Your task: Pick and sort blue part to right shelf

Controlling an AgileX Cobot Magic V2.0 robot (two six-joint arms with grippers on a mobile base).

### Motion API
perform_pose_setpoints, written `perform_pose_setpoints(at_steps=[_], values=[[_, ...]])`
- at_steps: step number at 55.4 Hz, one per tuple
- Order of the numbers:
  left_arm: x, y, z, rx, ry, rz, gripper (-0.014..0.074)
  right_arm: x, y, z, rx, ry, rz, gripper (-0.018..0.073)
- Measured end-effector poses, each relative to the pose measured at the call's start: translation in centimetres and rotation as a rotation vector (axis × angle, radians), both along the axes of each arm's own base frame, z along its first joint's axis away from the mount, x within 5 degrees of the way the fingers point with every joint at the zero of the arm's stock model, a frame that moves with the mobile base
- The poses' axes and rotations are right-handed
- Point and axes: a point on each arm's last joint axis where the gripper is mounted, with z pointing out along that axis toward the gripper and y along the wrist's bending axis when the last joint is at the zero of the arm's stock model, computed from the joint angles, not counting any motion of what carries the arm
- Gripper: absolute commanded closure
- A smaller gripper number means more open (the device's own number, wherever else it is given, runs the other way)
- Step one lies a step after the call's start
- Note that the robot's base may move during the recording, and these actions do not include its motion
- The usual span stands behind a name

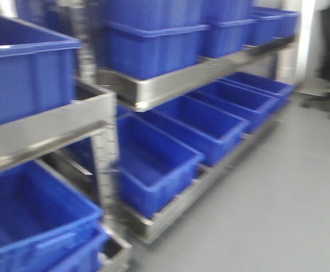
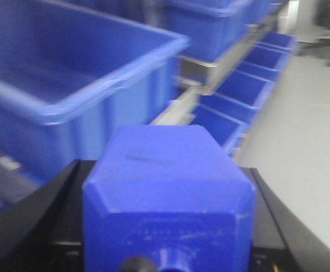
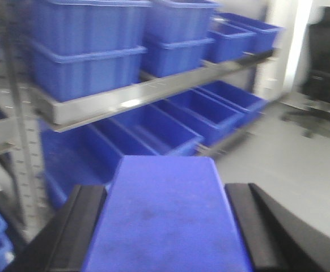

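Note:
A solid-blue boxy part (image 2: 168, 226) with a round knob at its near end fills the left wrist view. My left gripper (image 2: 165, 170) is shut on it, with black fingers (image 2: 68, 192) at both sides. A second blue part (image 3: 168, 232) sits between the black fingers (image 3: 88, 215) of my right gripper (image 3: 165, 192), which is shut on it. The right shelf (image 1: 199, 76), a steel rack with a brushed-metal rail (image 3: 125, 102), stands ahead of both wrists. Neither gripper shows in the front view.
Large blue bins (image 1: 153, 164) fill both levels of the rack. Another rack with a bin (image 1: 23, 73) stands at the left, and a big open bin (image 2: 68, 73) is close ahead of the left wrist. At the right are grey floor (image 1: 278, 204) and a black office chair (image 3: 326, 56).

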Motion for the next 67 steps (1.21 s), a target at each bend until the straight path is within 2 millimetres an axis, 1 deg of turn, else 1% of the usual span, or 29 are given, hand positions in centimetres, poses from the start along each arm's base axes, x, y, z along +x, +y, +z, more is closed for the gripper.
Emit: perform_pose_setpoints(at_steps=[67], values=[[0.01, 0.00, -0.04, 0.000, 0.001, 0.000, 0.0281, 0.00, 0.00, 0.00, 0.000, 0.000, 0.000, 0.0476]])
